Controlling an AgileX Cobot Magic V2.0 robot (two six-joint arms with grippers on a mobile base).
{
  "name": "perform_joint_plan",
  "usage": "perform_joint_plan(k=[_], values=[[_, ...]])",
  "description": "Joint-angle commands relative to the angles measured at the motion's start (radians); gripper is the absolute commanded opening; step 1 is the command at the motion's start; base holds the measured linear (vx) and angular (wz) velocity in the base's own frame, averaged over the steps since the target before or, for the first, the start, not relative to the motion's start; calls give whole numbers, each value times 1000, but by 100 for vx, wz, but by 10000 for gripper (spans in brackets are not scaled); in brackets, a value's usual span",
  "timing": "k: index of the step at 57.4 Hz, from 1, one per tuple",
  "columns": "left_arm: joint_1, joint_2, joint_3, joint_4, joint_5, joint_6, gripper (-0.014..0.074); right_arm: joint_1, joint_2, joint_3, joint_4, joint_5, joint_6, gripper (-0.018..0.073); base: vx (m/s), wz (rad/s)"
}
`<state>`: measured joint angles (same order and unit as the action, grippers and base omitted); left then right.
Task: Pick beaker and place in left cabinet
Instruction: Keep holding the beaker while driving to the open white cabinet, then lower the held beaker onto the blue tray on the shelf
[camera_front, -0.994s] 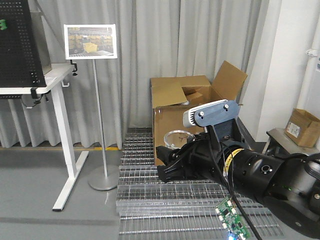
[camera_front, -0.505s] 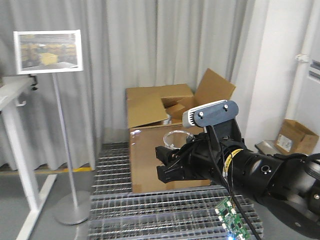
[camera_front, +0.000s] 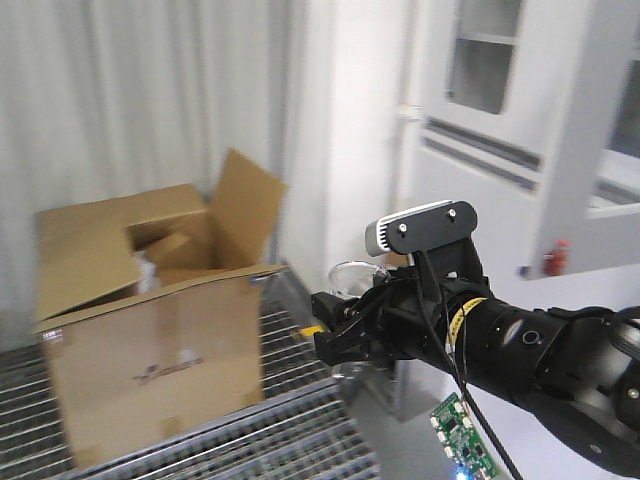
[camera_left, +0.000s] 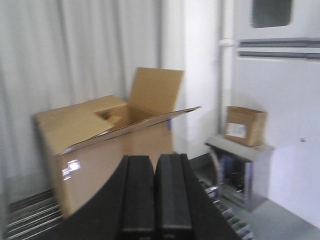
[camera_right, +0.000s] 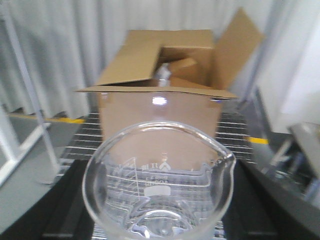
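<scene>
Our right hand (camera_front: 333, 326) shows in the front view closed on the beaker (camera_front: 353, 270), whose clear rim rises above the black fingers. We see it held upright in the air, with an open cardboard box (camera_front: 150, 330) standing on a metal grating (camera_front: 200, 450) to the left. From the left wrist, our left hand (camera_left: 156, 192) has its two fingers pressed together, holding nothing, facing that box. From the right wrist, the beaker fills the lower frame, spout to the right, a dark finger (camera_right: 67, 205) on either side.
</scene>
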<state>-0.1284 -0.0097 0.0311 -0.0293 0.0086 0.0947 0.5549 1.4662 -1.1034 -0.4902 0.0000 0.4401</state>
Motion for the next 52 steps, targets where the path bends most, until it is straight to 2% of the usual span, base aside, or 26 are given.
perform_joint_plan(k=[1,33,52], values=[[-1,-18,16,-7,-83,-3,1,-4,-37,-35,-4,-73,0,-4,22,-79],[-1,-18,16,-7,-83,-3,1,-4,-37,-35,-4,-73,0,-4,20,-76],[-1,-18,16,-7,-83,-3,1,-4,-37,-35,-4,-73,0,-4,19,-61]])
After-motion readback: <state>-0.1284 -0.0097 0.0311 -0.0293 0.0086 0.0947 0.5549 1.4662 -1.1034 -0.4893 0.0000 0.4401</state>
